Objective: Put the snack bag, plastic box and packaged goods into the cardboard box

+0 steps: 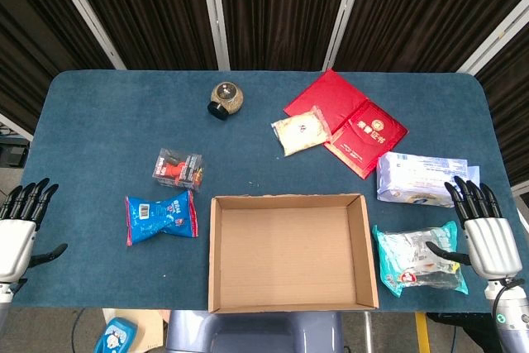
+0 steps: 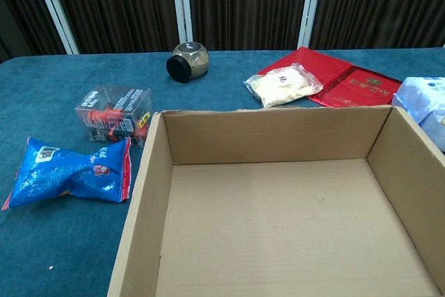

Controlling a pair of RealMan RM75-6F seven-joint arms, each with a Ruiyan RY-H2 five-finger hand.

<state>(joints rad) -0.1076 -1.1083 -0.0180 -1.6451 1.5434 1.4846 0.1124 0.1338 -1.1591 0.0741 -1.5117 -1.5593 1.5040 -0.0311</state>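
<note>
An empty cardboard box [image 1: 217, 287] [image 2: 146, 193] sits at the table's front middle. Left of it lies a blue snack bag [image 1: 160, 217] [image 2: 68, 172], with a clear plastic box [image 1: 178, 168] [image 2: 112, 114] of red and black items just behind. Right of the box lies a teal packaged good [image 1: 413, 259]; a white-blue pack [image 1: 420, 178] [image 2: 426, 106] lies behind that. My left hand [image 1: 20, 229] hovers open at the table's left front edge. My right hand [image 1: 483, 233] is open beside the teal package, holding nothing. Neither hand shows in the chest view.
A small round jar [image 1: 225, 100] [image 2: 188, 60] lies on its side at the back. Red envelopes [image 1: 347, 120] [image 2: 334, 78] lie at the back right with a clear bag of pale snacks [image 1: 301, 131] [image 2: 282, 85] on them. Dark curtains hang behind the table.
</note>
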